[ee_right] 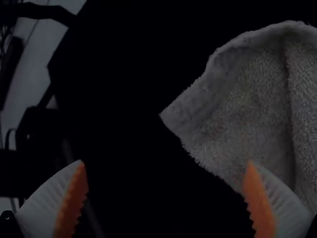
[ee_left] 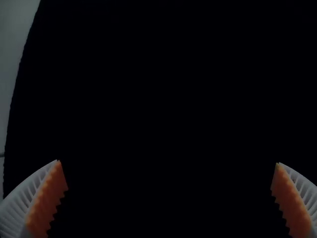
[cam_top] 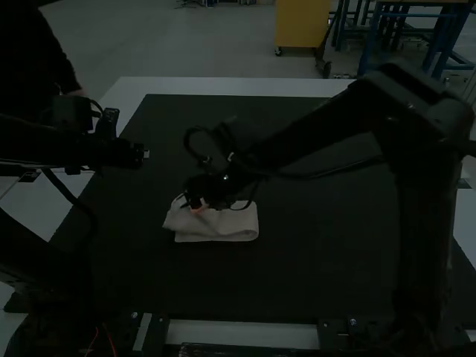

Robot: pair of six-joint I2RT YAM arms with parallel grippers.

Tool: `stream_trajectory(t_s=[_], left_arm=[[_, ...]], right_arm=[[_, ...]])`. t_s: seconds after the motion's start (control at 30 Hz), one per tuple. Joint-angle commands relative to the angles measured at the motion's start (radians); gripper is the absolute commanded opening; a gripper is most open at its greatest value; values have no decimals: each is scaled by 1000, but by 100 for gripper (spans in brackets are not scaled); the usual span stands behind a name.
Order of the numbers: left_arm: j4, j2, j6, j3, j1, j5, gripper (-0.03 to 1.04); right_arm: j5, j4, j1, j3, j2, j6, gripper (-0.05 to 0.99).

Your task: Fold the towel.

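Observation:
The light towel (cam_top: pixel 227 224) lies folded into a narrow strip on the dark mat, its left end uneven. My right gripper (cam_top: pixel 196 206) is over the towel's left part. Off to the left of the towel, my left gripper (cam_top: pixel 143 155) is above the mat. In the right wrist view the towel (ee_right: pixel 247 99) shows a pointed corner and a crease, and the right gripper (ee_right: pixel 166 161) has its fingers wide apart, one overlapping the cloth edge. Over bare dark mat, the left gripper (ee_left: pixel 168 162) stands open with nothing between its pads.
The dark mat (cam_top: pixel 312 245) covers most of the white table (cam_top: pixel 223 87), whose rim shows around it. The right arm reaches across the middle above the mat. At the far left, a person stands beside the table, a hand near its edge.

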Motion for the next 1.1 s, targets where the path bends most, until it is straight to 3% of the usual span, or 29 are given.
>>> stream_trajectory(t_s=[0.0,0.3,0.37,0.47,0.6,0.63,0.73,0.83,1.07], left_arm=[[4,-28,-21,-1,1,-13,97],[-5,-40,-24,-5,-16,-11,97],[-4,-40,-25,-7,-20,-11,97],[-1,-40,-27,-10,-31,-11,97],[4,-40,-28,-16,-42,-13,97],[4,-40,-32,-17,-43,-11,97],[11,-40,-36,-24,-43,-13,97],[22,-40,-36,-34,-43,-11,97],[27,-40,-35,-40,-43,-11,97]], right_arm=[[-17,7,-2,7,-1,-15,71],[13,-11,-66,4,-122,-56,70],[23,-13,-95,-4,-130,-78,56],[29,-10,-137,-29,-131,-105,47],[44,41,-176,-81,-120,-119,1],[58,59,-184,-93,-116,-128,-2],[76,91,-198,-113,-82,-131,-1],[81,85,-206,-113,-41,-171,21],[107,113,-199,-98,19,-182,37]])
